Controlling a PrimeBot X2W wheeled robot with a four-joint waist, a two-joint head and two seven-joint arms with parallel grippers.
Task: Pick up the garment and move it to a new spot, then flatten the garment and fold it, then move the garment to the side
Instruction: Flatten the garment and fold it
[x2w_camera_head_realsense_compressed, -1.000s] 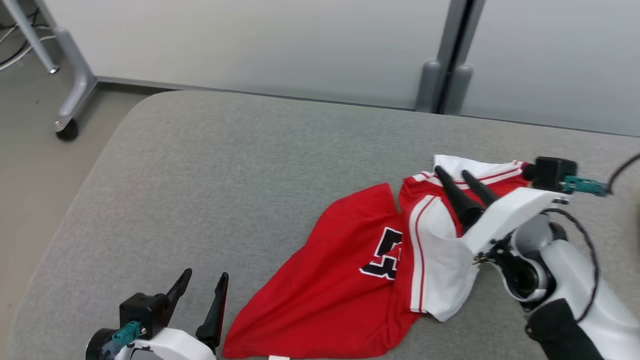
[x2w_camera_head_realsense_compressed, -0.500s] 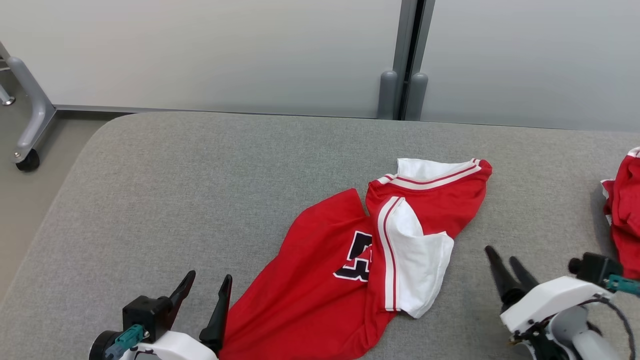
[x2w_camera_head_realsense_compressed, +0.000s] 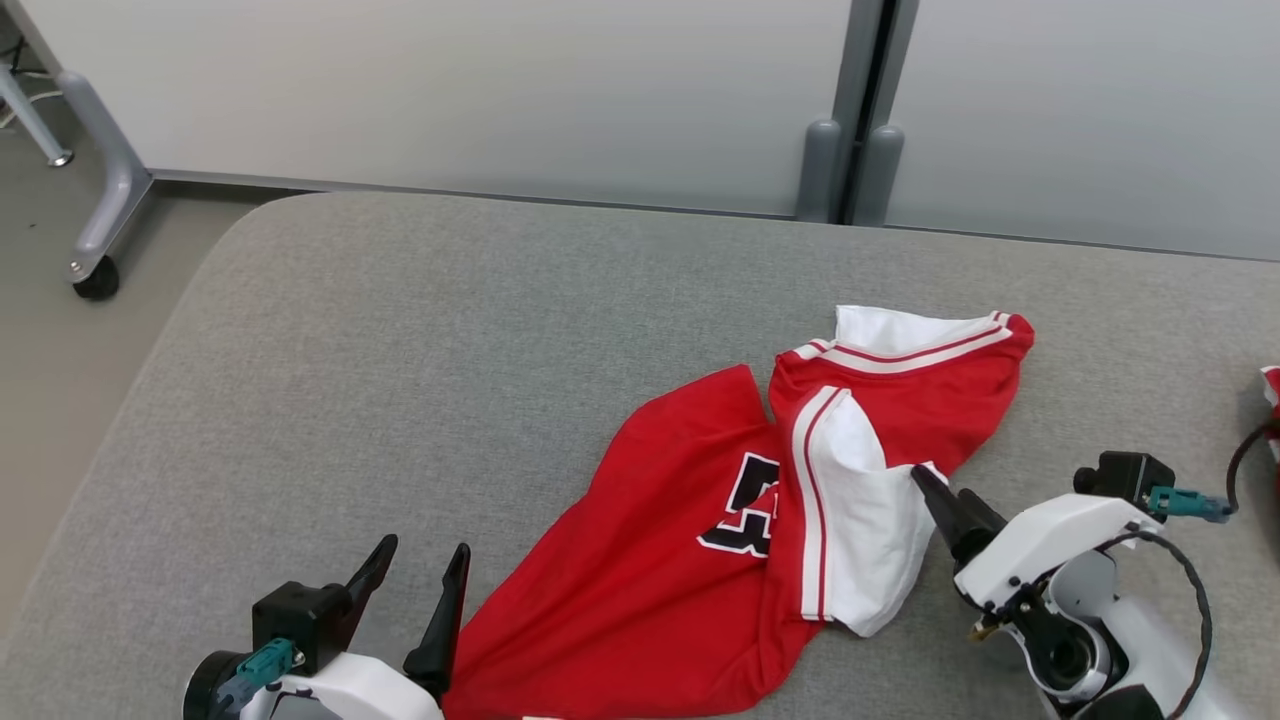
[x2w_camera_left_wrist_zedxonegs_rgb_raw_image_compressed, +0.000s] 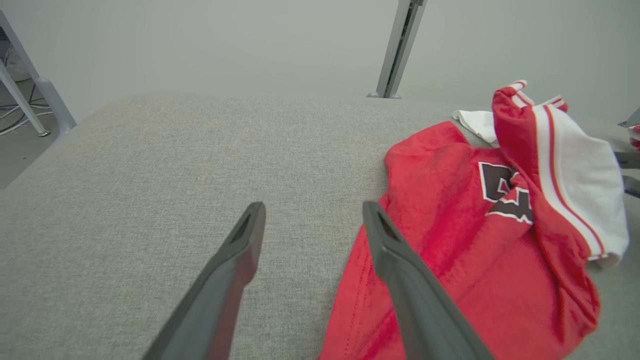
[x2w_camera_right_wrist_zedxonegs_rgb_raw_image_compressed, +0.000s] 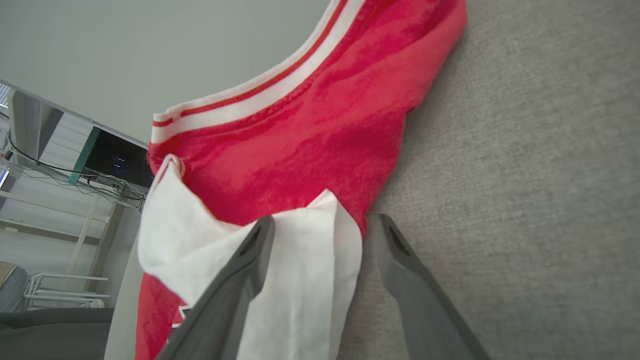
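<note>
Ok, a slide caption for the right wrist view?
Open right claw at the white flap of the red jersey, one finger over cloth, the other over the grey table.

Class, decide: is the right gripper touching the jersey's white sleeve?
Cannot tell. In the right wrist view the open right gripper straddles the edge of the white sleeve, one finger overlapping the cloth, but no contact or gap shows plainly.

A crumpled red and white garment is laid on the grey padded table; another red cloth is seen at the right edge.
</note>
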